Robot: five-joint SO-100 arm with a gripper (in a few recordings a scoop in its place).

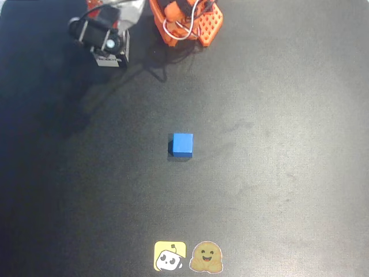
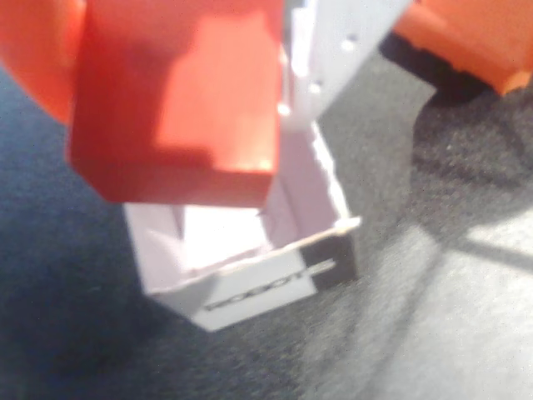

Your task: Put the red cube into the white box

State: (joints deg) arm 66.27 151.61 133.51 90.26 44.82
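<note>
In the wrist view the red cube (image 2: 179,100) is large and close, with my gripper (image 2: 181,117) shut on it between an orange finger (image 2: 37,58) on the left and a white finger (image 2: 333,58) on the right. The cube hangs directly over the open top of the white box (image 2: 258,287), whose near wall carries a dark label strip. In the overhead view the gripper (image 1: 106,40) sits at the top left of the mat, above the white box (image 1: 109,59), and the wrist camera hides the cube there.
A blue cube (image 1: 183,144) lies in the middle of the black mat (image 1: 277,173). The arm's orange base (image 1: 187,23) stands at the top centre. Two stickers (image 1: 187,257) lie at the mat's bottom edge.
</note>
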